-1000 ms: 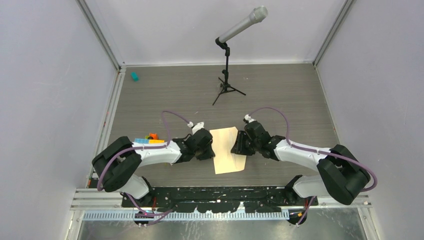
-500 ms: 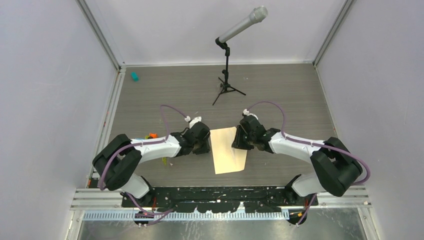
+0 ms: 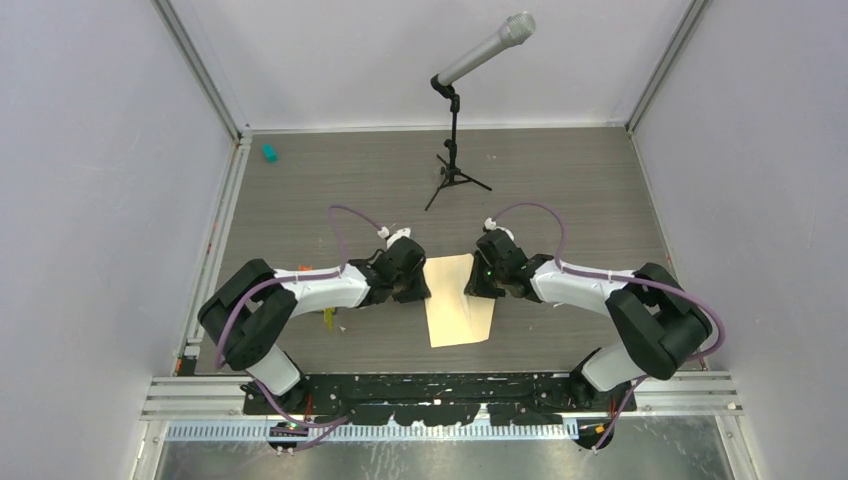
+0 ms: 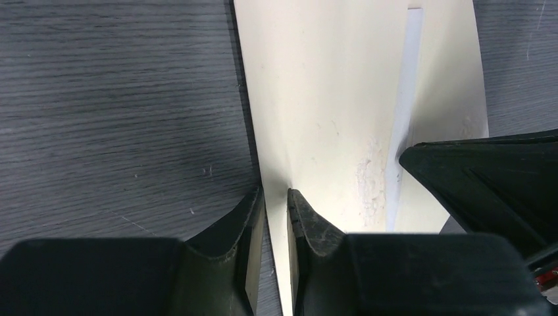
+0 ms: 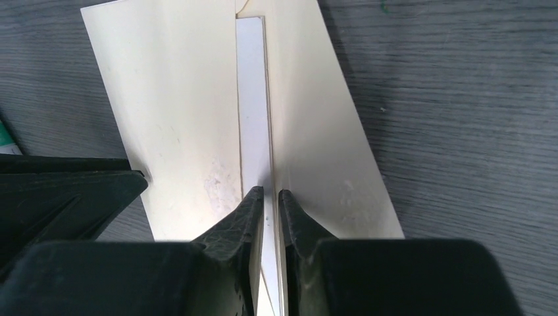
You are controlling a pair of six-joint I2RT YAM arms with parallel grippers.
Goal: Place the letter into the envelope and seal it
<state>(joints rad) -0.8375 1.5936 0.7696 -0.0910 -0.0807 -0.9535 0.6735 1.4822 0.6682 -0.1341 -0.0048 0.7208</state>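
Left wrist: left gripper [image 4: 276,197] is slightly open over the envelope [image 4: 322,85] edge, I confirm; right gripper [image 5: 271,196] is slightly open over the white strip [image 5: 253,99].

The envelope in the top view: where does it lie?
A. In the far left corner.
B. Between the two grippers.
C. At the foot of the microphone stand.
B: the envelope lies with the left gripper at one edge and the right gripper at the other.

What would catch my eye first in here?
At the middle of the table, the left gripper and the right gripper are each slightly open over a cream envelope lying flat. At the far side, a grey microphone tilts on a small black tripod.
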